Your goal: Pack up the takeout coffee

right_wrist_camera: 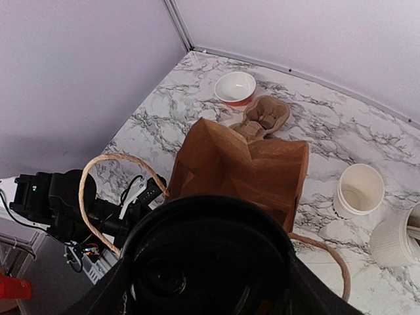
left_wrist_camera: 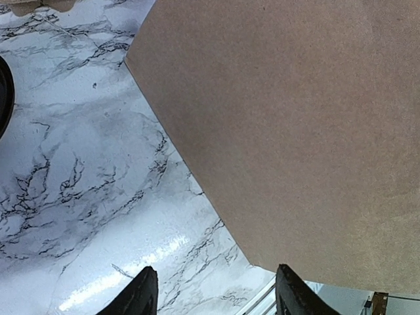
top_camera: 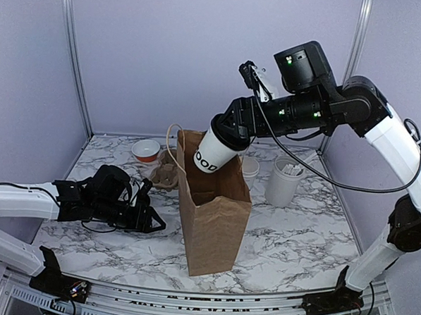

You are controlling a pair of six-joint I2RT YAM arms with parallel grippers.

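The takeout coffee is a white cup [top_camera: 212, 156] with black lettering and a black lid [top_camera: 231, 134]. My right gripper [top_camera: 235, 126] is shut on it at the lid end and holds it tilted, bottom down-left, just above the open top of the upright brown paper bag [top_camera: 215, 207]. In the right wrist view the lid [right_wrist_camera: 210, 256] fills the space between my gripper's [right_wrist_camera: 207, 283] fingers, above the bag's mouth [right_wrist_camera: 243, 167]. My left gripper [top_camera: 150, 221] is open and empty, low beside the bag's left wall [left_wrist_camera: 295, 131]; its fingertips [left_wrist_camera: 146, 292] show nothing between them.
Behind the bag stand a red-and-white bowl [top_camera: 146, 150], a cardboard cup carrier [top_camera: 167, 175], a stack of white cups [top_camera: 250, 167] and a taller white tub with utensils [top_camera: 283, 181]. The bag's rope handles [right_wrist_camera: 105, 164] hang out to both sides. Walls enclose the table.
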